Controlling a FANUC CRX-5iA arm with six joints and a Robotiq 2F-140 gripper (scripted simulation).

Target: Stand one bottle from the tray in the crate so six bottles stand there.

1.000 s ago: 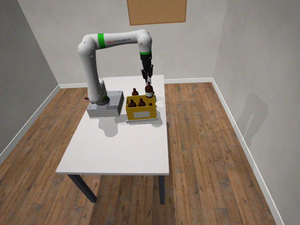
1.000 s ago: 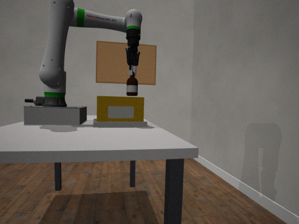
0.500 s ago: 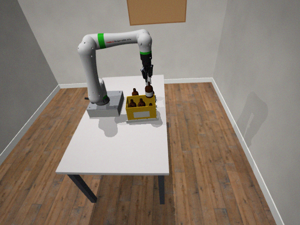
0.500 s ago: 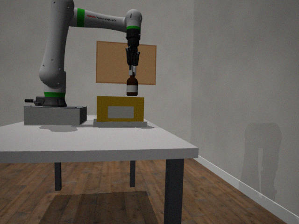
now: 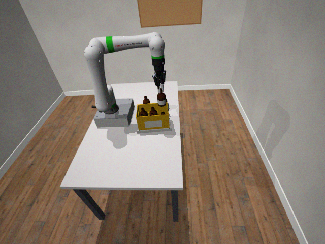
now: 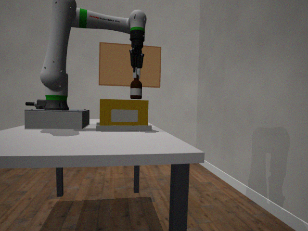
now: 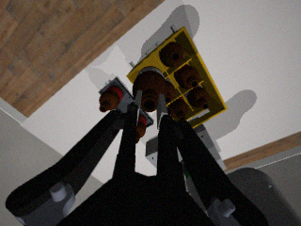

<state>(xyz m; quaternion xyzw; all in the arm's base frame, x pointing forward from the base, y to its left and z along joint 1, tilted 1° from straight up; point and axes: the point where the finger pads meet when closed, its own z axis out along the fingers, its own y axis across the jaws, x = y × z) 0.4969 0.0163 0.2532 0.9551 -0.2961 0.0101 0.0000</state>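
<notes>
Bottle of brown glass (image 5: 161, 97) (image 6: 135, 88) (image 7: 150, 88) with a pale label hangs upright from the tool (image 5: 160, 88) (image 6: 136, 72) (image 7: 150, 99), whose fingers are clamped on its neck. Its bottom is just above the rim of the yellow crate (image 5: 139, 123) (image 6: 105, 116) (image 7: 205, 70) in the exterior view — nothing has been let go, and the bottle is not standing in a cell.

Five other bottles show inside the crate from the wrist, among them one by the outer corner (image 7: 172, 54) and one partly hidden behind the held bottle (image 7: 167, 88). The crate sits level on a pale low base (image 5: 155, 130) (image 6: 123, 128), which rests on the white counter (image 5: 126, 162) (image 6: 99, 144) (image 7: 259, 56).

Beside the crate, the grey tray (image 7: 126, 89) carries two more brown bottles, each with some red on it: one near its end (image 7: 110, 99), the other partly covered by the tool (image 7: 150, 99). Whether the tray lies fully level is hard to tell, since so little of it shows.

The white arm (image 5: 97, 70) (image 6: 57, 44) rises from a grey block (image 5: 112, 122) (image 6: 53, 120) on the same counter — well apart from the tool — and reaches across above the crate.
</notes>
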